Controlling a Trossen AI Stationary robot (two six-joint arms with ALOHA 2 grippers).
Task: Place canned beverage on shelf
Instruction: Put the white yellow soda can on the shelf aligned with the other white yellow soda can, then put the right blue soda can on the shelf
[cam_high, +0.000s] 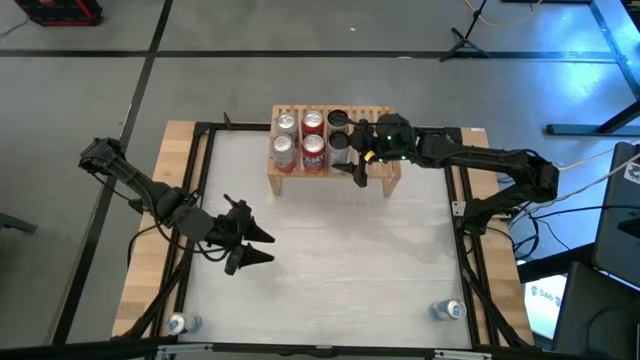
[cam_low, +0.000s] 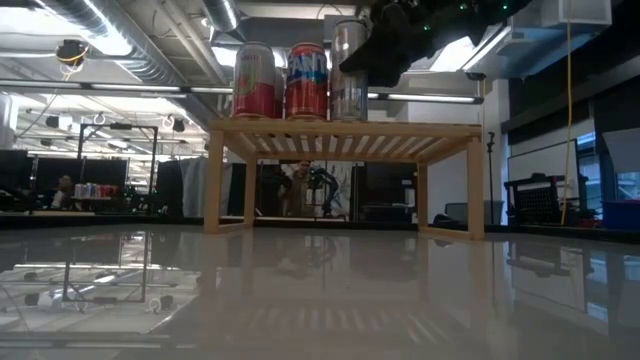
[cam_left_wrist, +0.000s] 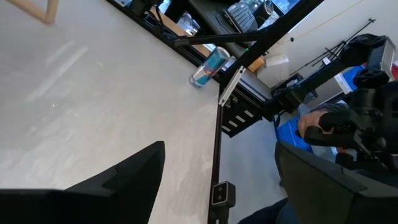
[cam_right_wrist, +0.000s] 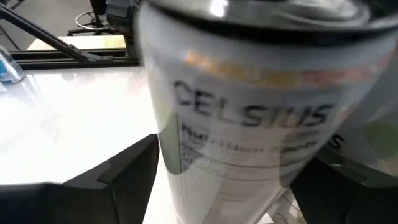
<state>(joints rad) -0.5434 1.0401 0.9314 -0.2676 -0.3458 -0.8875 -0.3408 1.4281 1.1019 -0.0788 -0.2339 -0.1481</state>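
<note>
The light-wood shelf (cam_high: 385, 178) (cam_low: 345, 136) stands at the table's far edge. Red and silver cans (cam_high: 313, 150) (cam_low: 306, 82) stand on its slatted top. My right gripper (cam_high: 352, 152) (cam_low: 372, 60) is at the shelf's top, shut on a tall silver can (cam_low: 346, 75) (cam_right_wrist: 249, 124) that stands beside the red ones. My left gripper (cam_high: 262, 246) (cam_left_wrist: 217, 186) is open and empty over the table's left middle. My right gripper holds the silver can by its side wall (cam_right_wrist: 171, 155), one finger on each side, about mid-height. The fingers come level from the table's right side. The can is upright, its bottom at the level of the shelf's slats (cam_low: 348, 120) beside the other cans.
A blue-and-silver can stands at each near corner of the table, on the left (cam_high: 178, 323) and on the right (cam_high: 448, 311) (cam_left_wrist: 208, 67). Black frame rails (cam_high: 462, 230) run along the table's sides. The white table top (cam_high: 340, 260) lies between the arms.
</note>
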